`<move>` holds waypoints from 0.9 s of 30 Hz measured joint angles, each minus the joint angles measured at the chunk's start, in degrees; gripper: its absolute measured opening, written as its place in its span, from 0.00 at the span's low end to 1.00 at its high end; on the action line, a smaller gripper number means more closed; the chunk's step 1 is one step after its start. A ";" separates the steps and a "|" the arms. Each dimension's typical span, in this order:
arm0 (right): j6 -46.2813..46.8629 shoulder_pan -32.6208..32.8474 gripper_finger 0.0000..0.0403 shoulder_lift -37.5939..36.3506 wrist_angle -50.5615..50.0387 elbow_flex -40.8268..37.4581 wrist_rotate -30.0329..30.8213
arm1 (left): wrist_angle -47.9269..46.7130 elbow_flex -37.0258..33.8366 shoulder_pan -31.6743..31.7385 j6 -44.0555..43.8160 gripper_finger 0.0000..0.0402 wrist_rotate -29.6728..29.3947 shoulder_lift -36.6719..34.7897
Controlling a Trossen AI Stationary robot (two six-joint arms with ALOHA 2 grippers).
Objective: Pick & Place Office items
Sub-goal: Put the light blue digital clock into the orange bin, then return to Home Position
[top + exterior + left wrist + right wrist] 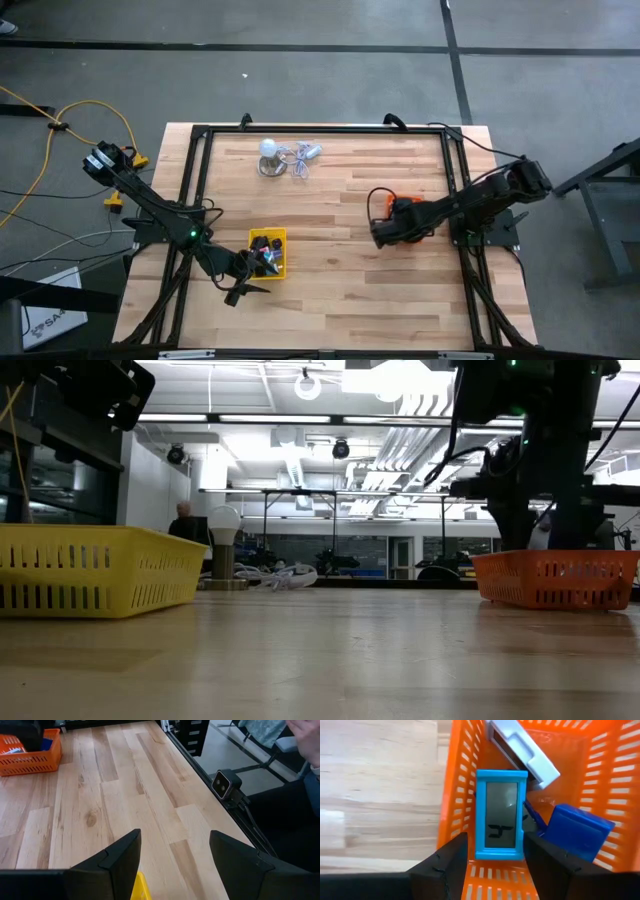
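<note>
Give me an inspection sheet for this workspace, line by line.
Surface: wooden table, bare in the middle.
Job's things: office items in yellow tray; teal-framed item, blue block, white piece in orange tray.
Clutter: white dome lamp.
Grippers: left gripper open, beside yellow tray; right gripper open above orange tray.
Cables: lamp cord; yellow floor cable.
Surroundings: person behind table.

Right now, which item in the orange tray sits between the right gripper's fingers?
The teal-framed flat block, lying flat in the orange tray between the right gripper fingers. The dark blue block lies off to one side, and the white piece farther in.
</note>
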 joint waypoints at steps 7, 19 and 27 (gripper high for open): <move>-0.12 0.01 0.44 -4.29 -1.41 0.00 0.90 | 0.00 0.00 -0.02 0.00 0.57 0.00 0.02; -3.12 1.37 0.44 -10.44 -3.58 0.02 6.33 | 0.03 0.00 -0.01 0.00 0.57 0.00 0.02; -11.61 1.58 0.44 -12.45 1.40 0.04 12.37 | 0.02 0.00 -0.02 0.00 0.57 0.00 0.02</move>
